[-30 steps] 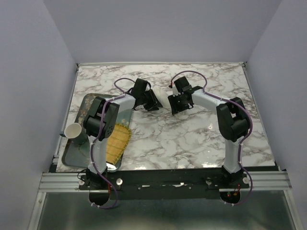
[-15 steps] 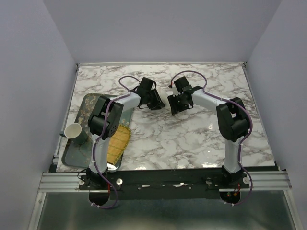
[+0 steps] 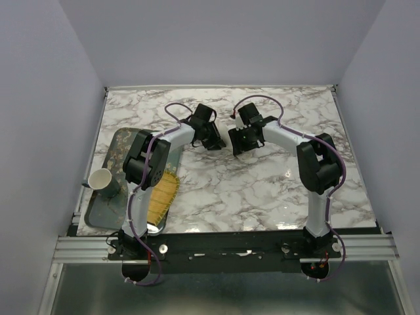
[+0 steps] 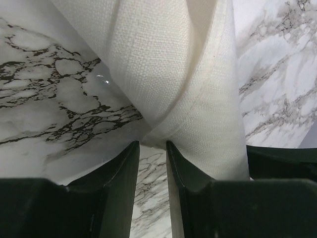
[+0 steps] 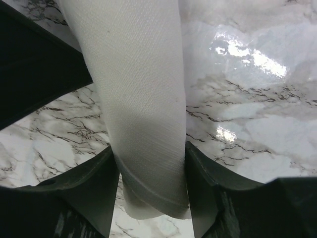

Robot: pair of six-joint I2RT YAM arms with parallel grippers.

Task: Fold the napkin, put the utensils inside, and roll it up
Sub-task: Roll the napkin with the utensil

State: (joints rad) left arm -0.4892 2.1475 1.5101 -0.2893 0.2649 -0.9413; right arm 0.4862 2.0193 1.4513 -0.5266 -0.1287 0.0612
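Left wrist view: the napkin (image 4: 168, 74) is a cream woven cloth rolled into folds that narrow to a point at the left gripper (image 4: 152, 148). Its fingers (image 4: 119, 183) are drawn nearly together and pinch the rolled tip, with a thin slit of table (image 4: 49, 99) showing between them.
Right wrist view: a rolled band of the same cloth runs between the fingers of the right gripper (image 5: 148, 153), which are clamped on it from both sides. A short end pokes out on the near side.
Napkin position: over the far middle of the table, between the 2 grippers. Whether it rests on the table or hangs clear cannot be told.
Top external view: both grippers sit close together, facing each other. The cloth is too pale against the marble to pick out.
Handling: judged light, limp and not fragile. It will sag and bunch, and may slip out of a shallow pinch.
Where to hold: the ends of the roll, 1 per gripper, kept taut so the roll stays tight.
Utensils: none in view.
Left side: a tray (image 3: 98, 211) carrying a cup (image 3: 100, 178) and a yellow fringed mat (image 3: 162, 191), well apart from the cloth.
Stage: judged late. The cloth is rolled into a fairly neat tube.
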